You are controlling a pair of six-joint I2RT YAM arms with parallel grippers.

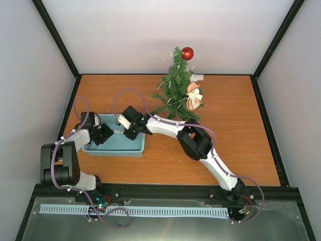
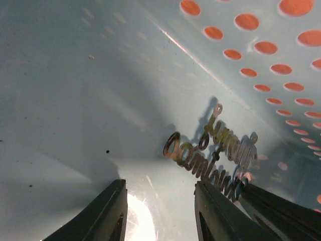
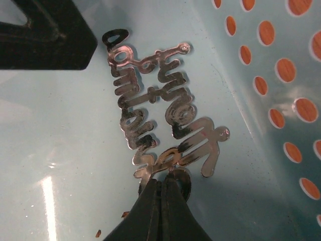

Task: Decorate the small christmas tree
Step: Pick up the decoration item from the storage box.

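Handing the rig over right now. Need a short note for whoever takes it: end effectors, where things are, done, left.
Grip: left end effector open and empty, low in the blue basket beside the silver script ornament; right end effector shut on that ornament's end loop.
Where: ornament not yet lifted out; small christmas tree upright at the back of the table.
Done: red ball at the treetop, figure ornament on a branch.
Left: lift the silver piece, hang it on the tree.

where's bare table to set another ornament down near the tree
Widest free patch: orange wooden table right of the small green christmas tree, to the right wall. Also the back-left corner behind the pale blue perforated basket. Crowded: inside the basket, with left gripper, right gripper and silver script ornament.
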